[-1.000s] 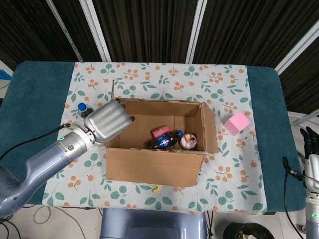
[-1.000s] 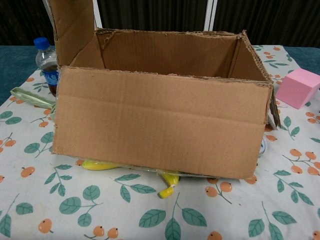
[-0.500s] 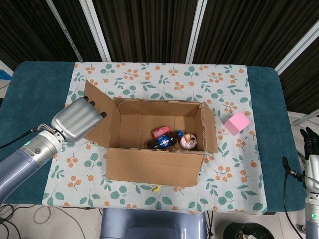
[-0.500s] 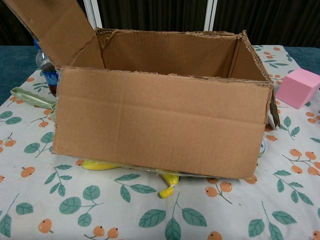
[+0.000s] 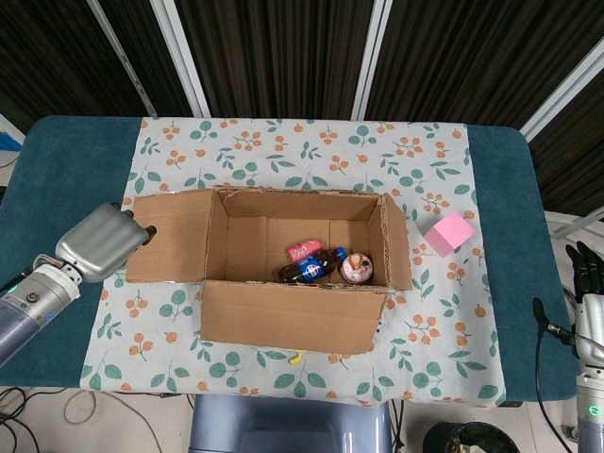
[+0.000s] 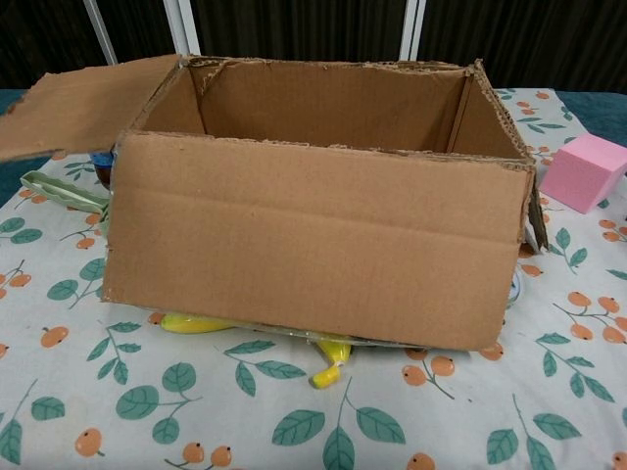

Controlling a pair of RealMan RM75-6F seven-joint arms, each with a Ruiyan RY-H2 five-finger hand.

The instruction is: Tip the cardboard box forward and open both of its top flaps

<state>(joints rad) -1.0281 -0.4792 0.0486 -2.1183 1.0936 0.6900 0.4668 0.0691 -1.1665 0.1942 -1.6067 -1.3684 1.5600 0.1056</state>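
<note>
The left hand [image 5: 99,242], silver, reaches in from the lower left on a grey arm, knuckles up, fingers curled under. The right hand [image 5: 587,274] hangs at the far right edge, dark fingers pointing upward.

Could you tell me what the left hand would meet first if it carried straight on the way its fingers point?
Probably the folded-out left flap of the cardboard box; the left hand points right at its edge, though height is unclear.

It looks like a robot test lab: a table [image 5: 66,160] with teal cover and a leaf-printed cloth [image 5: 311,151], dark slatted wall panels [image 5: 283,57] behind.
</note>
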